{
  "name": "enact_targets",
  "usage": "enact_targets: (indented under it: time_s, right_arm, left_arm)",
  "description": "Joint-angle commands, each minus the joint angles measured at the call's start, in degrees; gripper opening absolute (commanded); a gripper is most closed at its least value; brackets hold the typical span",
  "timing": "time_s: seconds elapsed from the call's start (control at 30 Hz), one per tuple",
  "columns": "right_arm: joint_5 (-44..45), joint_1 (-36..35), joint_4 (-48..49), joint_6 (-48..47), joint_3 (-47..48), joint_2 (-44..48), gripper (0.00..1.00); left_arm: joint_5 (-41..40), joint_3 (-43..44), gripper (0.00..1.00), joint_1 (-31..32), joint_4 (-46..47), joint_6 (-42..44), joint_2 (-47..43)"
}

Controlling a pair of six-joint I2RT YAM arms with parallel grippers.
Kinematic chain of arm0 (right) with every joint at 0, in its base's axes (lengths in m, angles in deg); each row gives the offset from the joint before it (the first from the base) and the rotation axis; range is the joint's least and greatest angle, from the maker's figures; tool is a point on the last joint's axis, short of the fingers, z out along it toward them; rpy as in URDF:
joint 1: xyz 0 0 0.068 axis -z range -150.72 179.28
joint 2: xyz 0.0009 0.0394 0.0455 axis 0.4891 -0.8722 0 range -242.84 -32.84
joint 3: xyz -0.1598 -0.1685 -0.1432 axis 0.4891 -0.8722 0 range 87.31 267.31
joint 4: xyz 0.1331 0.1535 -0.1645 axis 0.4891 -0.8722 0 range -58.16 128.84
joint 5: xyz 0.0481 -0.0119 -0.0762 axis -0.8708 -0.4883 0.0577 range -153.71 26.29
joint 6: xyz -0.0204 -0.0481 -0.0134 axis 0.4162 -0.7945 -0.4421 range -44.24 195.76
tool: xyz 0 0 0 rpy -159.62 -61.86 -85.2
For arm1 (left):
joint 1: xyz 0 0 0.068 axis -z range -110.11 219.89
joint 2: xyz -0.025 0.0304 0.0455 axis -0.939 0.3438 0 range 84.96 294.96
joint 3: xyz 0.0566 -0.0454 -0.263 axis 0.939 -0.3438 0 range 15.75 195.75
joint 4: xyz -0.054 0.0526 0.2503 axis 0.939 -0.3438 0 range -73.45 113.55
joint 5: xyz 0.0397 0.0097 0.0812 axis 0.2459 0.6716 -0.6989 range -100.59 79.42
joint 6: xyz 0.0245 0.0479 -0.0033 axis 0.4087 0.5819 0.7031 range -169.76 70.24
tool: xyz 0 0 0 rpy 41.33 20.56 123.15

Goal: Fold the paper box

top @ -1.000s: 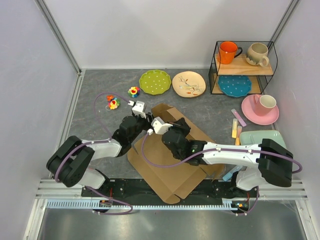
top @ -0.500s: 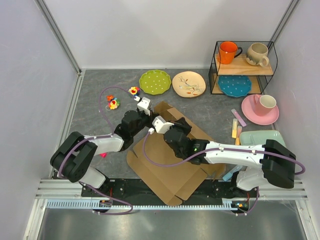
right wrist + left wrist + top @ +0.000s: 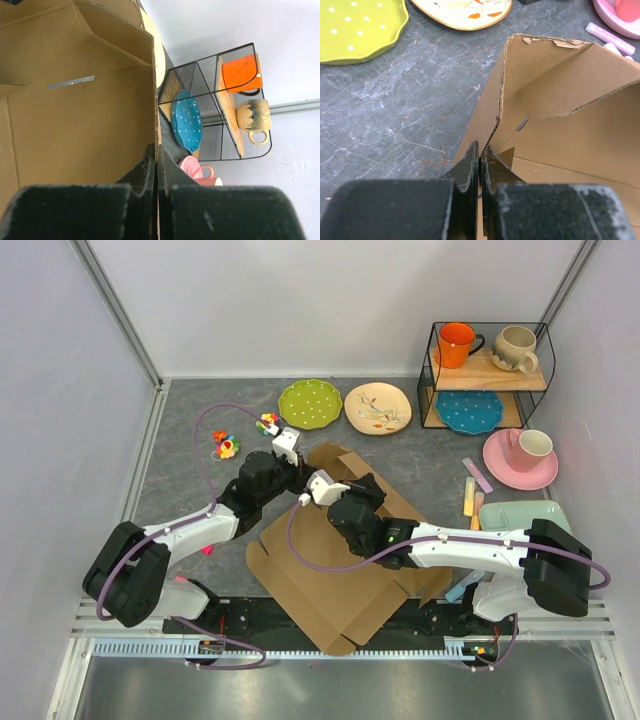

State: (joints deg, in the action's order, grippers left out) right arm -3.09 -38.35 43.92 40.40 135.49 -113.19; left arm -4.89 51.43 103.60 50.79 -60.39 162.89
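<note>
Pinching raised flaps of the paper box (image 3: 335, 575) mid-frame, left fingers (image 3: 466, 172) & right fingers (image 3: 145, 172) each clamp cardboard, w/ flat sheet stretching toward lower centre.

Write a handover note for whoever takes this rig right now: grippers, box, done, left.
Left gripper: shut on the paper box, pinching the edge of a raised wall at its far-left corner.
Right gripper: shut on the edge of another upright wall of the box.
Box: in the middle of the table, skewed, between the two arms.
Done: the far-end walls stand up and meet in a corner.
Left: the near panels lie flat. The remaining walls and the lid are not yet folded or tucked.
</note>
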Motion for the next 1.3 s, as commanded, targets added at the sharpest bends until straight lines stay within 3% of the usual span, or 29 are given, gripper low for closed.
enact_targets:
  time_s: [0.0,0.4,0.63,0.8,0.9,1.03,1.27]
  right_arm:
    - [-0.77,-0.13,-1.66,2.22,0.51,-1.21,0.00]
    - [0.90,-1.18,-0.33,1.78,0.07,-1.12,0.00]
    - [1.87,-2.15,-0.51,1.52,-0.11,-1.21,0.00]
    - [3.71,-3.03,1.16,-1.20,-1.34,-1.03,0.00]
    - [4.33,-3.55,1.51,-1.91,-2.13,-1.03,0.00]
    - [5.91,-5.05,3.71,-4.10,-4.23,-1.91,0.00]
    - [6.97,-5.93,3.53,-2.44,-6.61,-2.35,0.00]
  left_arm:
    - [2.74,1.59,0.02,-0.32,4.66,-7.46,-4.45]
    - [5.46,-3.86,0.02,-0.32,6.33,-21.70,-7.26]
    - [6.08,-10.19,0.02,0.12,9.58,-24.96,-7.36]
    - [11.35,-11.07,0.02,0.21,9.49,-27.33,-5.42]
    - [12.67,-11.42,0.04,0.82,9.58,-28.56,-4.55]
    - [13.29,-12.39,0.16,1.27,9.58,-29.09,-4.98]
    - [15.13,-11.43,0.22,1.27,5.55,-27.78,-7.09]
